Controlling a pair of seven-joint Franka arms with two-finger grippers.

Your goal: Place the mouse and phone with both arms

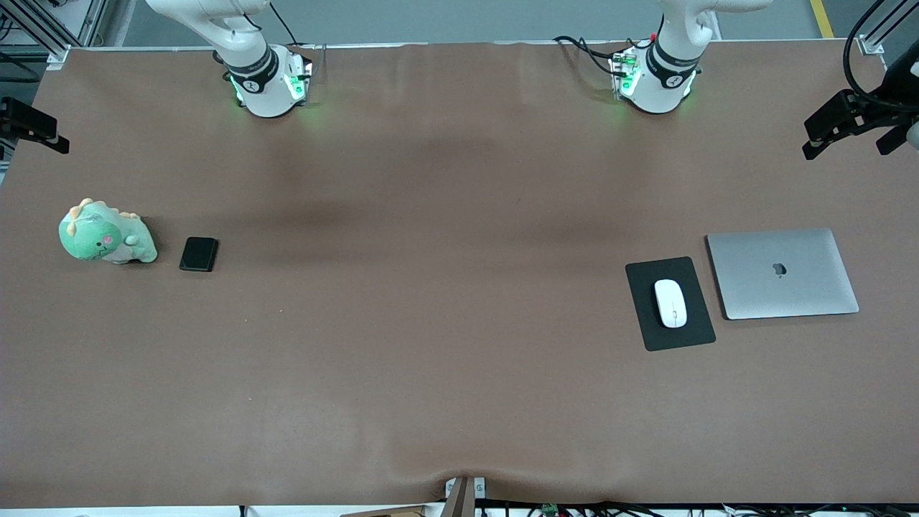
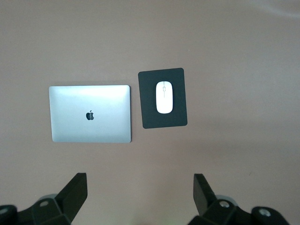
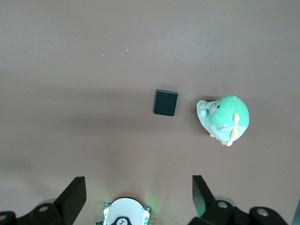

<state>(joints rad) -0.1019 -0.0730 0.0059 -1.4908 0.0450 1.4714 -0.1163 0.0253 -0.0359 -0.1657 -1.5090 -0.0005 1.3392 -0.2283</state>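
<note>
The white mouse [image 1: 670,302] [image 2: 164,97] lies on a black pad [image 1: 669,337] [image 2: 149,117] toward the left arm's end of the table. The small black phone [image 1: 199,253] [image 3: 166,102] lies flat toward the right arm's end, beside a green plush toy. My left gripper [image 2: 139,180] hangs high over the table, open and empty, looking down on the mouse and pad. My right gripper [image 3: 138,183] is also high up, open and empty, at its end of the table with the phone below in view. In the front view the arms' bases and lower links show; both hands are at the edges of that frame.
A closed silver laptop [image 1: 782,273] [image 2: 90,114] lies beside the black pad, closer to the table's end. A green dinosaur plush [image 1: 106,234] [image 3: 224,118] sits beside the phone. My black grippers hang at the table's ends. The brown table [image 1: 431,323] spreads wide between the two groups.
</note>
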